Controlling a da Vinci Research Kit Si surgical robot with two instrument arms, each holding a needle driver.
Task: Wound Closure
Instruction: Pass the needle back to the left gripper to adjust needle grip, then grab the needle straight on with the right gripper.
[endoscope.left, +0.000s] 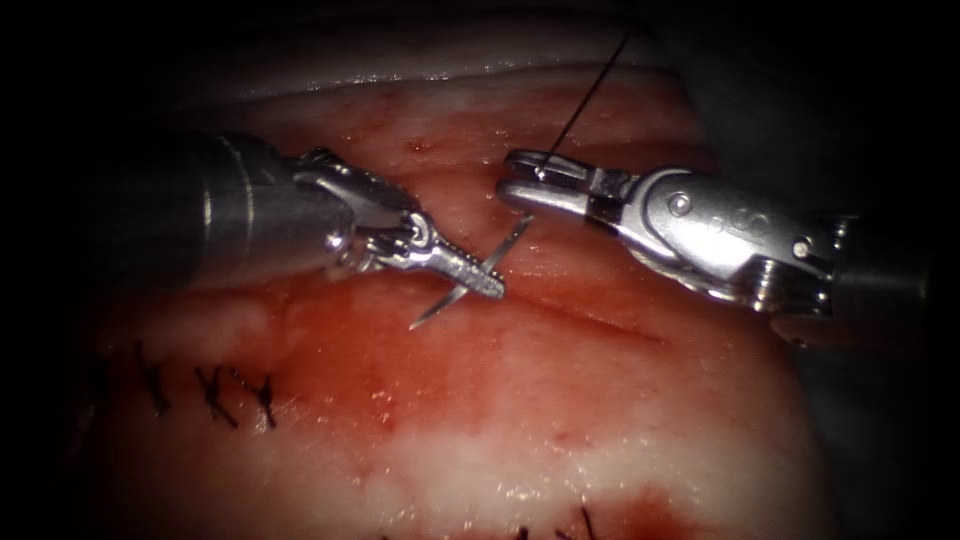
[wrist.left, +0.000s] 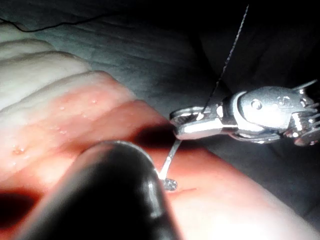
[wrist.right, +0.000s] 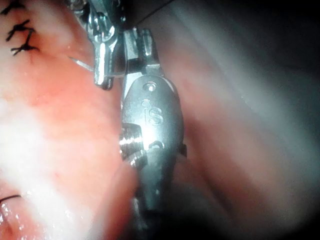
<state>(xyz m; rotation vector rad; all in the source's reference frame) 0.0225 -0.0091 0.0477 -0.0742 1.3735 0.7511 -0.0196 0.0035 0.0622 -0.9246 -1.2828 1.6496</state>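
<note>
While the left gripper (endoscope.left: 478, 275) clamps the needle (endoscope.left: 470, 278) mid-curve (above tissue (endoscope.left: 560, 400)), the right gripper (endoscope.left: 525, 180) pinches thread (endoscope.left: 590, 90).

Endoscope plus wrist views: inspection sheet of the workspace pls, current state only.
Surface: tissue, red fluid along the cut.
Job's things: needle clear of the tissue, above the cut; thread runs up from the right tool.
Clutter: finished stitches at left; more stitch ends at the lower edge.
Grippers: left tool shut on the needle near mid-curve, point sticking out below it; right tool shut on the thread, near the needle's tail.
Cables: nothing seen.
Surroundings: grey cloth beyond the tissue.
</note>
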